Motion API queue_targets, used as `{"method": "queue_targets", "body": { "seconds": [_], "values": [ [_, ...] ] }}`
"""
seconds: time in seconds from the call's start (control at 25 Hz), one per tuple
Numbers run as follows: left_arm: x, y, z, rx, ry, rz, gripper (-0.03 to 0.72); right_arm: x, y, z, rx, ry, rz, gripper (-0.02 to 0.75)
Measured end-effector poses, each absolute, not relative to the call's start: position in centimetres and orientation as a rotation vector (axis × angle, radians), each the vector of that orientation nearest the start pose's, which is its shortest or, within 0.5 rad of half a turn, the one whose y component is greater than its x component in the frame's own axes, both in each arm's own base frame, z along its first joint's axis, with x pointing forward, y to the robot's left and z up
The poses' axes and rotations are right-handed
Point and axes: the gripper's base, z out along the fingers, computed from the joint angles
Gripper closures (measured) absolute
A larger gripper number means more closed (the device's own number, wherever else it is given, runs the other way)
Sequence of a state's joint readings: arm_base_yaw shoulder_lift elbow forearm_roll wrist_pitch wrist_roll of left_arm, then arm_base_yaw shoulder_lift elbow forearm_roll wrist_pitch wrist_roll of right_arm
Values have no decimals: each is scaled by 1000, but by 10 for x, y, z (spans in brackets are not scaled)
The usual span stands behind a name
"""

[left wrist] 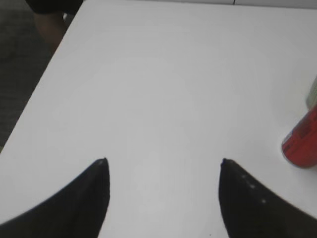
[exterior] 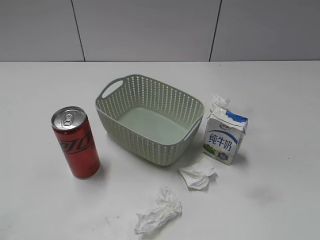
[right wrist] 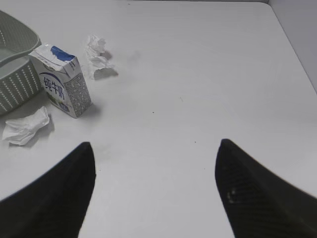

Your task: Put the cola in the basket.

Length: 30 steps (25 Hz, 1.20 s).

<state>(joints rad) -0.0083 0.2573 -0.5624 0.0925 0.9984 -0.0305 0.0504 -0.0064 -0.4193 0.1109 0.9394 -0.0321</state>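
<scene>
The cola, a tall slim red can with a silver top, stands upright on the white table, left of the basket. The basket is pale grey-green, perforated and empty. Neither gripper shows in the exterior view. My left gripper is open and empty over bare table, and the cola's lower part shows at the right edge of the left wrist view. My right gripper is open and empty. A corner of the basket shows at the far left of the right wrist view.
A blue-and-white milk carton stands right of the basket; it also shows in the right wrist view. Crumpled white tissues lie behind the carton, in front of the basket and near the front edge. The table's left edge is close.
</scene>
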Motion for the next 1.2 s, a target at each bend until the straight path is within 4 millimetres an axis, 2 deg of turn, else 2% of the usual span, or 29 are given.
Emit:
{"method": "queue_targets", "body": {
  "seconds": [0.28,0.52,0.84,1.04,1.2],
  "values": [
    [88,4,307,-12,2373,55,166,7,9,265,-75,1994,143,166],
    [137,-3,315,29,2461,-28,166,7,9,265,-75,1994,143,166],
    [197,-14,308,166,2600,-149,138,7,9,265,-75,1994,143,166],
    [228,-30,312,273,2617,-305,109,7,9,265,-75,1994,143,166],
    [248,-58,319,464,2619,-331,106,7,9,265,-75,1994,143,166]
  ]
}}
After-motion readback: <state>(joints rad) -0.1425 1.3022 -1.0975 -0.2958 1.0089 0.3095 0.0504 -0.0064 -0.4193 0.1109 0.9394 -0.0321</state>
